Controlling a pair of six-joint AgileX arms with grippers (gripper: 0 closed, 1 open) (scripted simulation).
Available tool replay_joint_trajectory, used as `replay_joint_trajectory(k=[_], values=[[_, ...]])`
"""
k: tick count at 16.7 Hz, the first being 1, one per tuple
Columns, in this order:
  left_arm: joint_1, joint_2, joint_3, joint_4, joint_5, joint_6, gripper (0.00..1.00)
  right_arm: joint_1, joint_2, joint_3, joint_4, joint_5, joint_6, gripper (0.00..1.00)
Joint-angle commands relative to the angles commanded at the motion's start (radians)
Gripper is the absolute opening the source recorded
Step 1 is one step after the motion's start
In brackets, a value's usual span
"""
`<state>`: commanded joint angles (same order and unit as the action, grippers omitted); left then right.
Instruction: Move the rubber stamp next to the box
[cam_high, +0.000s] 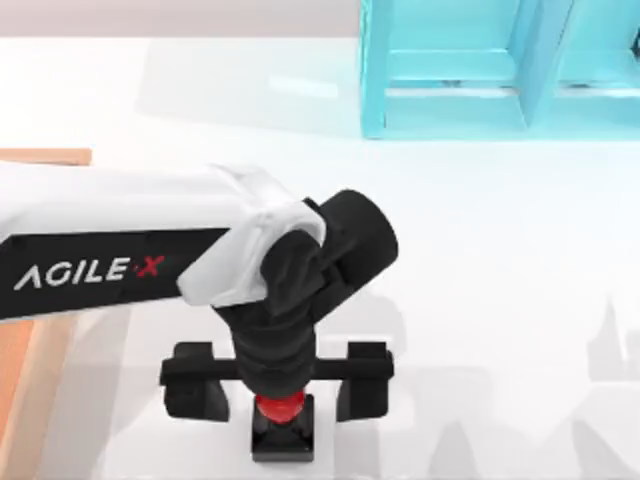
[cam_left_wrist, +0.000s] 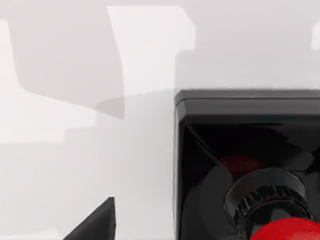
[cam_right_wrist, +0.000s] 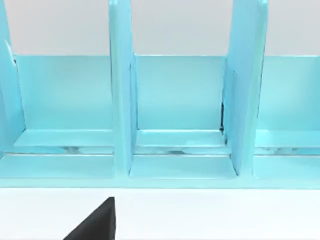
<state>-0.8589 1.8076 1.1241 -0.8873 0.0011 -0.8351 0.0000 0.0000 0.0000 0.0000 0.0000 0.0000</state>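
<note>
Our left gripper hangs straight down over the rubber stamp near the front edge of the bench, a bit left of centre. The wrist points down, which suits a top grab on the stamp's red knob. The fingers are spread wide, one on either side of the stamp w/ clear gaps, so the gripper is released and holds nothing yet. The stamp sits upright on its black square base, the knob just under the palm, roughly midway btwn the fingers.

In the left wrist view the black base and part of the knob sit off to one side and close up, so we judge the gripper is low over it but maybe not perfectly centred.

The box lies at the left edge of the bench, mostly under our left arm; the stamp is well apart from it. So the carry is not yet begun, approx. at the pre-grasp step.

Our right arm is parked, its camera facing the cyan shelf at the back right.
</note>
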Motion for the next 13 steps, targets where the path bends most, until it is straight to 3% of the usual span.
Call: replay_joint_trajectory(k=[2,13], values=[[0.000,0.000,0.000,0.000,0.000,0.000,1.00,0.000,0.000,0.000,0.000,0.000,0.000,1.00],[0.000,0.000,0.000,0.000,0.000,0.000,0.17,0.000,0.000,0.000,0.000,0.000,0.000,1.00]])
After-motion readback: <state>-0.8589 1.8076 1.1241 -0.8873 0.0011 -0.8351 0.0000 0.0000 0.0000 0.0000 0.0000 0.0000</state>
